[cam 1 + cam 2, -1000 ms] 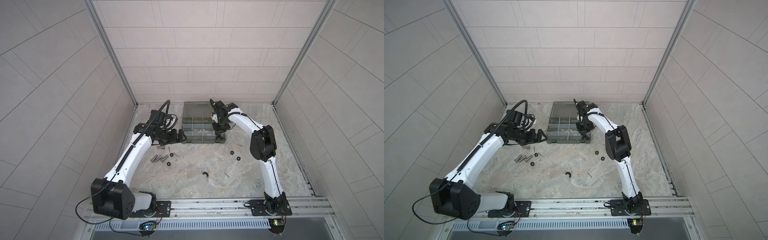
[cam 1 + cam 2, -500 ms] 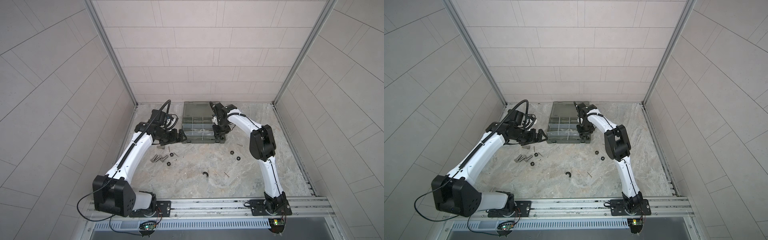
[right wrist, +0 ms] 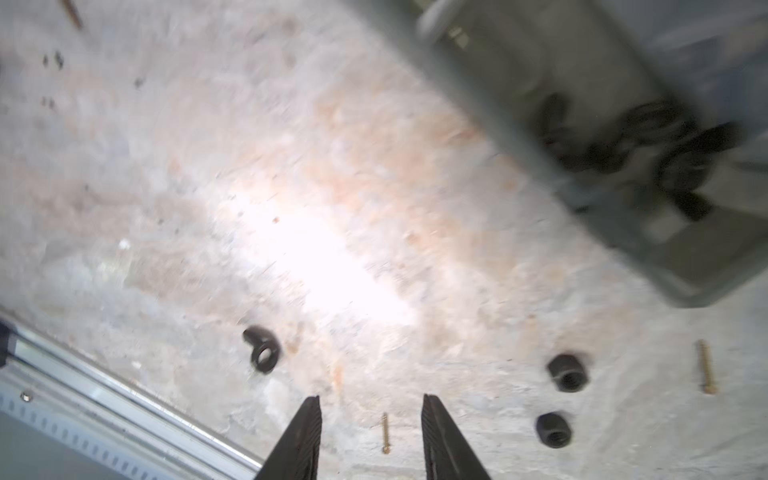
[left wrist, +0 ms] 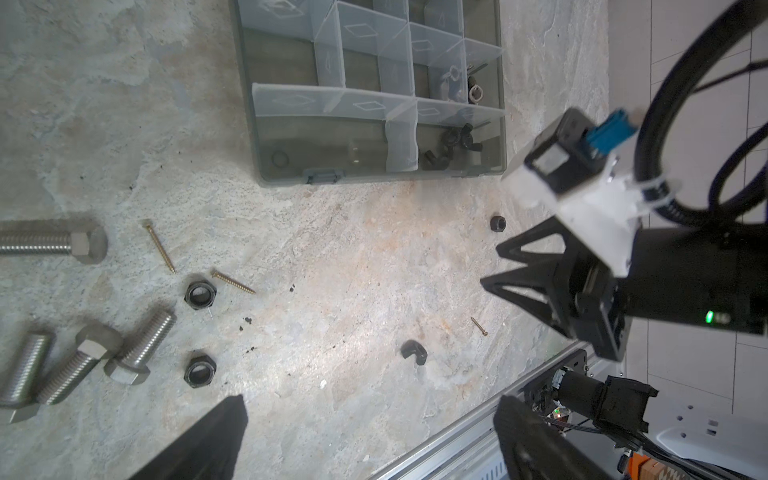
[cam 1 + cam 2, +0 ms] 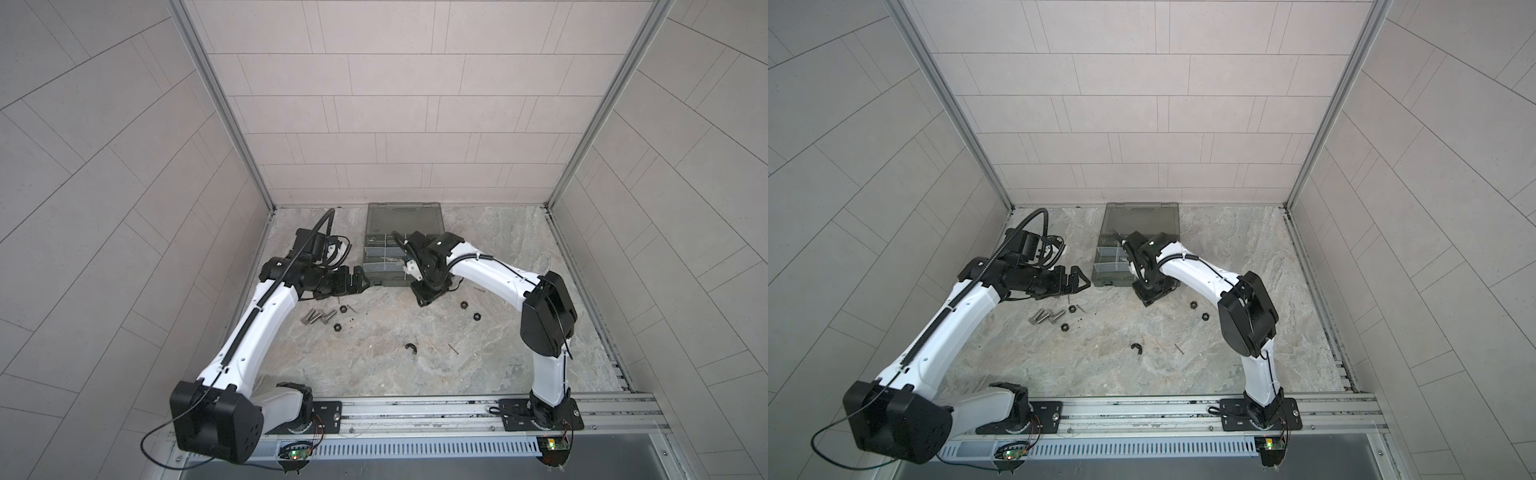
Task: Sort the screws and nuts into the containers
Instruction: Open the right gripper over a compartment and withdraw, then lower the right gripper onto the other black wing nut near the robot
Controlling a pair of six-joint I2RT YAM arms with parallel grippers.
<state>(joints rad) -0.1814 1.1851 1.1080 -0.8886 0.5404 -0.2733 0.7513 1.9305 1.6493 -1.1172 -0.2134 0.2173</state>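
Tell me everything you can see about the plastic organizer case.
The organizer case is translucent grey-green plastic, lying flat on the stone-patterned table near the back wall. Its hinged lid lies open behind it. Clear dividers split it into rectangular compartments. One front corner compartment holds black wing nuts; the one behind it has a silver wing nut; a long front compartment is empty. A latch sits on the front wall. The right end effector hangs beside that corner, apart from it.
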